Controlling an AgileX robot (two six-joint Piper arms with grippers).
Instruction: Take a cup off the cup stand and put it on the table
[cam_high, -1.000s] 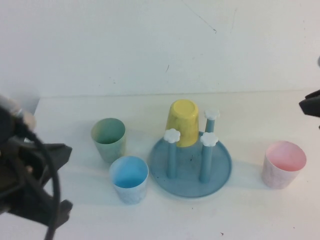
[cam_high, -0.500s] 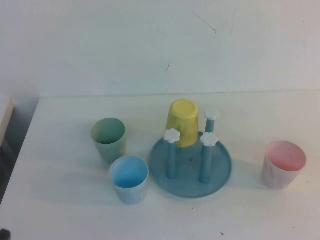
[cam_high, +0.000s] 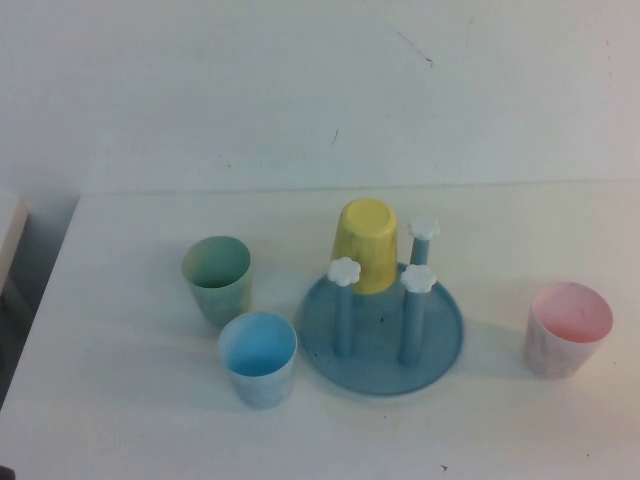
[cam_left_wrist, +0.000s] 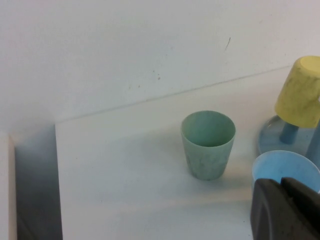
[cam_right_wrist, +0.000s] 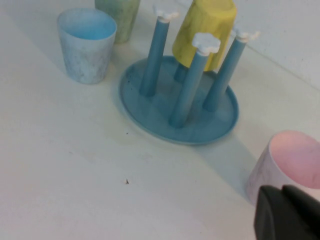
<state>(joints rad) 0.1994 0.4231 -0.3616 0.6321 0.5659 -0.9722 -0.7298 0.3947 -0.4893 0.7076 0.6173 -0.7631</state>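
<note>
The pale pink cup (cam_high: 568, 328) stands upright on the white table (cam_high: 130, 420), right of the blue cup stand (cam_high: 440, 350). It also shows in the right wrist view (cam_right_wrist: 280, 165). The stand (cam_right_wrist: 150, 117) has three bare pegs with white caps, and a yellow cup (cam_high: 366, 245) sits upside down on its far peg. Neither arm shows in the high view. My left gripper (cam_left_wrist: 281, 182) is shut and empty, held high and back from the cups. My right gripper (cam_right_wrist: 282, 190) is shut and empty, held high and back from the pink cup.
A green cup (cam_high: 216, 275) and a light blue cup (cam_high: 258, 357) stand upright left of the stand. The table's left edge (cam_left_wrist: 57, 175) drops to a dark gap. A white wall runs along the back.
One second ago my left arm filled the high view's left side and the right arm's tip showed at its right edge. Both have since pulled out of that view. The cups have not moved.
</note>
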